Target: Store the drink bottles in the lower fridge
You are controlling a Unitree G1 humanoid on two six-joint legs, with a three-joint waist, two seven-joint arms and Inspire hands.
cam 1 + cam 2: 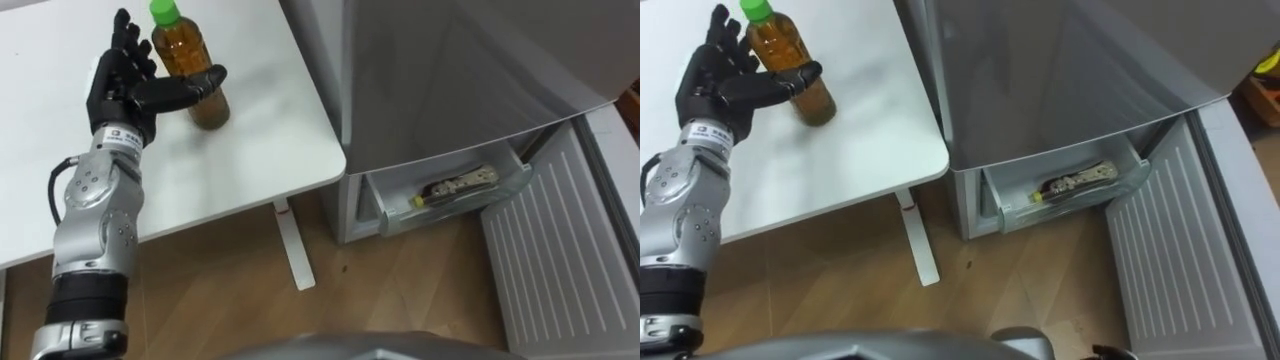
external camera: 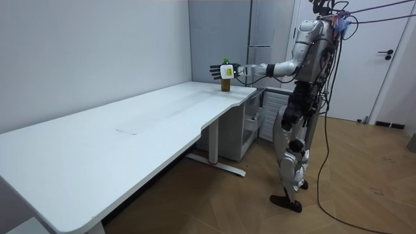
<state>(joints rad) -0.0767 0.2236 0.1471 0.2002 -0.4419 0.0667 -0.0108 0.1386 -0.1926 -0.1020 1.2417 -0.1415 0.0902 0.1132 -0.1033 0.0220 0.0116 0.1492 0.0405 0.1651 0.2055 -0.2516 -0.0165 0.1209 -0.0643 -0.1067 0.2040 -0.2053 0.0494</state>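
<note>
**Item 1:** drink bottle [image 1: 190,60], green cap, amber contents. It is being kept upright on the counter [image 1: 250,130], near the edge running beside the fridge [image 1: 450,70].

**Item 2:** left hand [image 1: 120,85]. It is being held around the bottle, the fingers [image 1: 125,40] straight and spread behind it, the thumb laid across its front. Nothing is being clenched, so a grip is judged as being prepared, not made.

**Item 3:** lower fridge drawer [image 1: 505,190]. It is being left pulled out, with the door [image 1: 560,260] swung aside, presumably so that drinks can be received. 1 bottle [image 1: 458,185] is being stored inside.

**Note:** the robot is being positioned by the counter's corner, with fridge and bottle both within reach.
</note>
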